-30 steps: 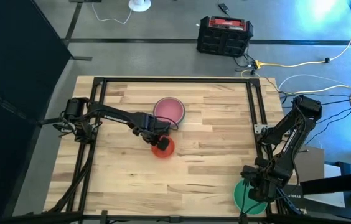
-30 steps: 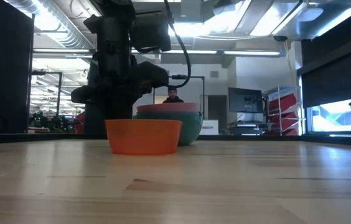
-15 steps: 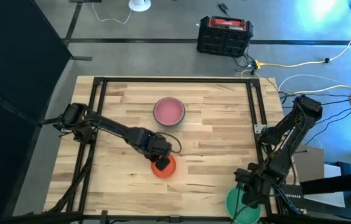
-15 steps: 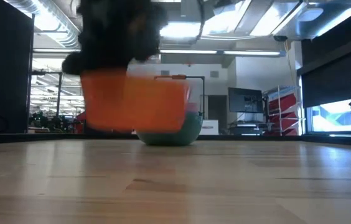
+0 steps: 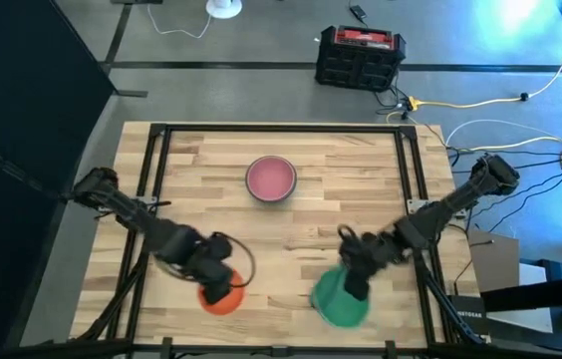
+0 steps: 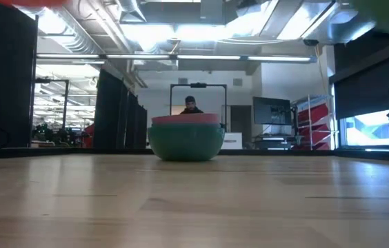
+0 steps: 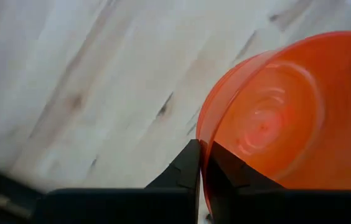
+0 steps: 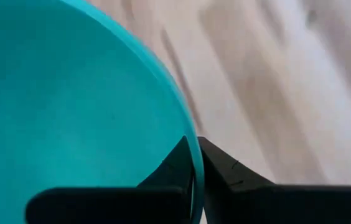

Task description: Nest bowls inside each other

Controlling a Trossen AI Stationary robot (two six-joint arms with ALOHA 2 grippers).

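Both arms hold a bowl by its rim above the near half of the wooden table [image 5: 361,170].

The table fills the middle of the high view. On it, just above the frame's centre, stands a stack of bowls: a pink bowl [image 5: 270,179] nested in a green outer bowl [image 6: 185,142], which the low view shows at mid-frame. Toward the lower right of the high view, the right gripper [image 5: 353,287] is clamped on the rim of a large green bowl [image 5: 340,302]; its wrist view shows both fingers pinching that thin edge. At the lower left of centre, the left gripper [image 5: 217,276] is closed the same way on the rim of the smallest, orange-red bowl [image 5: 222,298], its fingers [image 7: 185,171] squeezing the wall between them.
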